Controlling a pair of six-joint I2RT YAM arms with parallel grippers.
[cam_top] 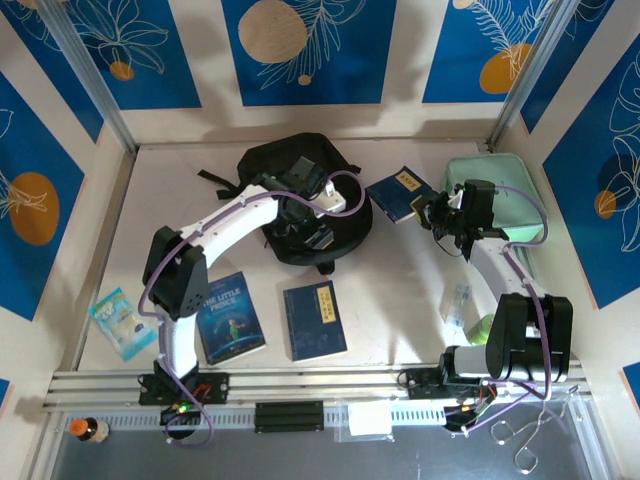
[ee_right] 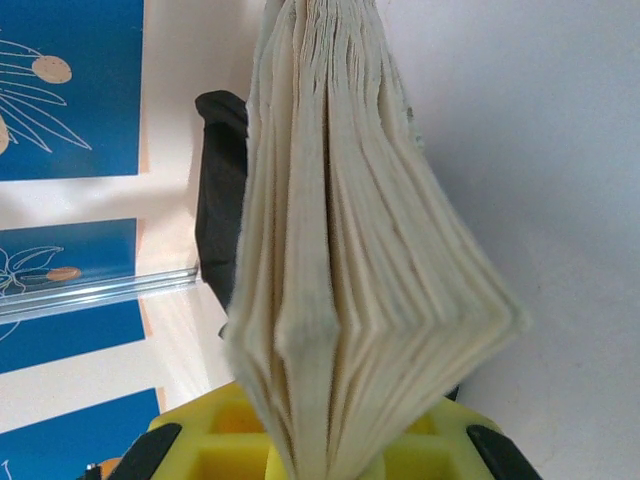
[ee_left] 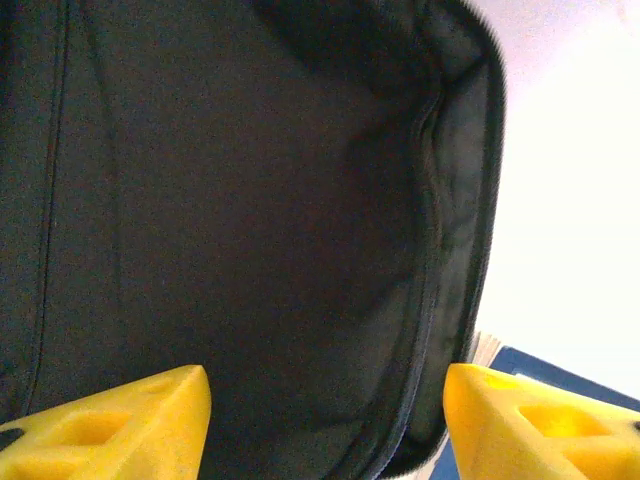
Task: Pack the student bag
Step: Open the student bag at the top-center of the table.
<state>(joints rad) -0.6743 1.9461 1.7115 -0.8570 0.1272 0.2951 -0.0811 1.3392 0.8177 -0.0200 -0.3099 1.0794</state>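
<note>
The student bag (cam_top: pixel 300 170), a large black backpack, lies at the back centre of the table with its mouth gaping. My left gripper (cam_top: pixel 303 232) hangs over that mouth, open. In the left wrist view its yellow fingers (ee_left: pixel 120 425) stand wide apart over the dark lining (ee_left: pixel 250 220), with the zipped rim (ee_left: pixel 432 260) running between them. My right gripper (cam_top: pixel 432 212) is shut on a dark blue book (cam_top: pixel 400 192), held just right of the bag. In the right wrist view the book's cream pages (ee_right: pixel 340 250) fan out above the gripper (ee_right: pixel 320 455).
Two more books lie at the near centre: "The Little Prince" (cam_top: pixel 230 317) and a dark blue one (cam_top: pixel 314 320). A mint-green pouch (cam_top: pixel 500 185) sits at the back right behind the right arm. A snack packet (cam_top: pixel 122 322) lies near left, a clear packet (cam_top: pixel 458 300) near right.
</note>
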